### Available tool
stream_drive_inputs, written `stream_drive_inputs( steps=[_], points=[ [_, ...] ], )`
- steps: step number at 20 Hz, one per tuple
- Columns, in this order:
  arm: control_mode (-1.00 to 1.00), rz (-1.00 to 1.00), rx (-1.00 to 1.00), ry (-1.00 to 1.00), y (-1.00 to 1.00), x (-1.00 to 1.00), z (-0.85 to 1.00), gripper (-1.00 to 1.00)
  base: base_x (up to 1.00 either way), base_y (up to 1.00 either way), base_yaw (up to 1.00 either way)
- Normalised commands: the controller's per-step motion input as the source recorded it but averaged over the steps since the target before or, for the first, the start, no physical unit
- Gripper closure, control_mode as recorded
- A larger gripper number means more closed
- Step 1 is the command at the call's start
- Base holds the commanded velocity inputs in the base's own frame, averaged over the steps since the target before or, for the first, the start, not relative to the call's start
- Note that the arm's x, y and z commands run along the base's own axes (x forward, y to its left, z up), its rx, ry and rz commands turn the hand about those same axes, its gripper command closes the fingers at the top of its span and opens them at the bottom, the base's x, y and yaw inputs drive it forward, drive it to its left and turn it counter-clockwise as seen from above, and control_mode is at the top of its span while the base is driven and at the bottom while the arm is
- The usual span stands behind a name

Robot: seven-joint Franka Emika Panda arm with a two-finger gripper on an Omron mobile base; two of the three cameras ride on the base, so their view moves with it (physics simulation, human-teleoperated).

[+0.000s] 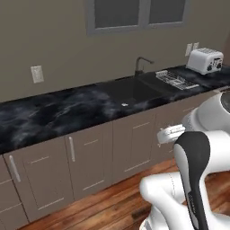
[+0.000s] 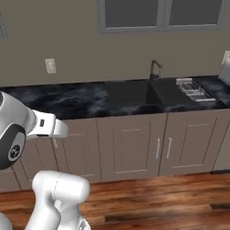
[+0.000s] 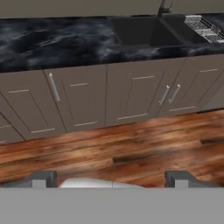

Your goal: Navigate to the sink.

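The robot looks mid-approach: the matte black rectangular sink (image 1: pixel 130 90), set in the dark marbled countertop (image 1: pixel 49 114) under the window, lies ahead and rightward, so the base should drive closer, its empty two-finger gripper (image 3: pixel 112 178) spread wide.

Matt black sink (image 1: pixel 130 90) set in glossy dark marbled counter (image 1: pixel 54 112). Silver wire rack (image 1: pixel 176 80), shiny white toaster (image 1: pixel 205 60). Polished wood floor (image 3: pixel 131 144), matt grey cabinets (image 2: pixel 130 146) with metal handles.
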Motion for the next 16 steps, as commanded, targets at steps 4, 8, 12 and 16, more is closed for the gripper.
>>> stream_drive_inputs(
  steps=[4, 8, 12, 16],
  points=[
    [1.0, 0.0, 0.0, 0.0, 0.0, 0.0, 0.0, -1.0, 0.33, -1.0, 0.36],
    [1.0, 0.0, 0.0, 0.0, 0.0, 0.0, 0.0, -1.0, 0.72, -1.0, 0.32],
    [1.0, 0.0, 0.0, 0.0, 0.0, 0.0, 0.0, -1.0, 0.81, -1.0, 0.33],
    [1.0, 0.0, 0.0, 0.0, 0.0, 0.0, 0.0, -1.0, 1.0, -1.0, 0.36]
  ],
)
